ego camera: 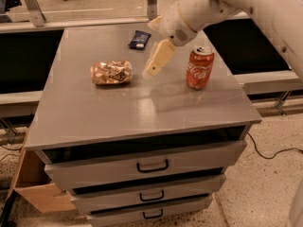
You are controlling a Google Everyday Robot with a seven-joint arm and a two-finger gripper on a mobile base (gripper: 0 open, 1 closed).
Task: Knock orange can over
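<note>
Lying on its side left of centre on the worktop (118, 119), the orange can (111, 73) looks light, thin-walled and slick, apt to roll; a push on its flank would serve better than a grip. The pincer (155, 65) hangs clear between it and the upright Coca-Cola can (199, 67), slanting down-left; it is fully open.

Even light; pale sheen on tabletop (94, 122) under claw (152, 70), possibly reflection.

Two cans (111, 73) (199, 67), pincer (154, 70) between; one packet (139, 39)
</note>
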